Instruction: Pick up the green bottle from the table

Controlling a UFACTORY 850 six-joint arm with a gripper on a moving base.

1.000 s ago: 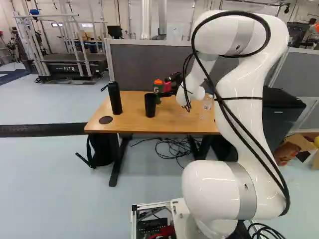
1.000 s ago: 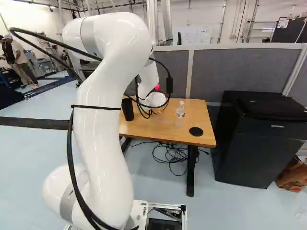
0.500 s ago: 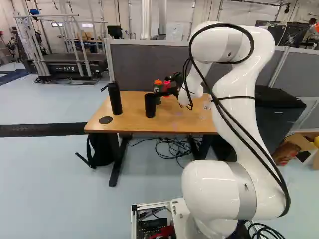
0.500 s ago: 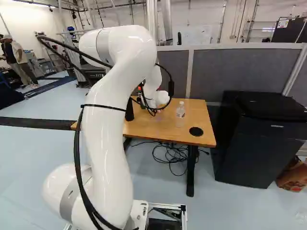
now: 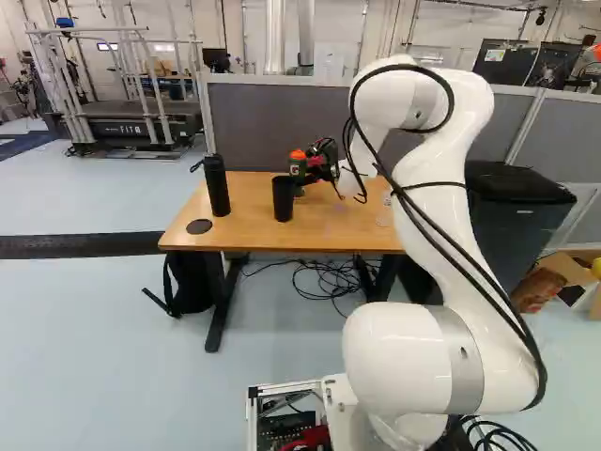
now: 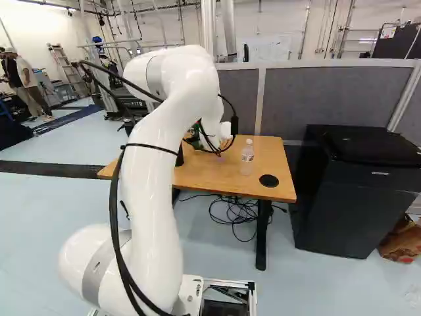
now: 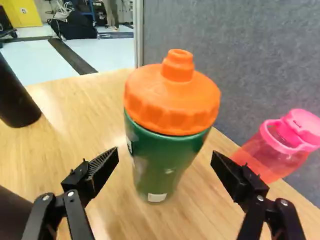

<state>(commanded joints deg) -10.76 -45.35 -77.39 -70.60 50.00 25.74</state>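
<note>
The gripper [image 5: 312, 170], near the middle of the left base view, has its two fingers spread wide. In the wrist view the gap of the gripper [image 7: 165, 157] faces the green bottle [image 7: 167, 150], which stands upright on the table [image 7: 75, 125] between the fingertips or just ahead of them; I cannot tell which. Wood shows on either side of its body, so neither finger is seen touching it. It wears an orange lid [image 7: 172, 100].

Just past one finger is the pink bottle [image 7: 265, 155], near the grey divider [image 7: 225, 55]; beside the other finger is part of a black cup [image 7: 10, 215], with the tall black bottle [image 7: 15, 95] farther off.

The left base view puts the green bottle at the upper middle, right behind the black cup, with the black bottle left of them. In the right base view the white arm [image 6: 161, 217] covers most of that group.

That view shows more plainly the clear bottle [image 6: 247, 158], upright right of centre, a black disc [image 6: 269, 180] at the table's near right corner, and a black cabinet [image 6: 355, 204] at the right. Only the left base view shows the other disc [image 5: 199, 226], left of centre, and a black backpack [image 5: 194, 284] at the lower left, by the table leg [image 5: 225, 305].
</note>
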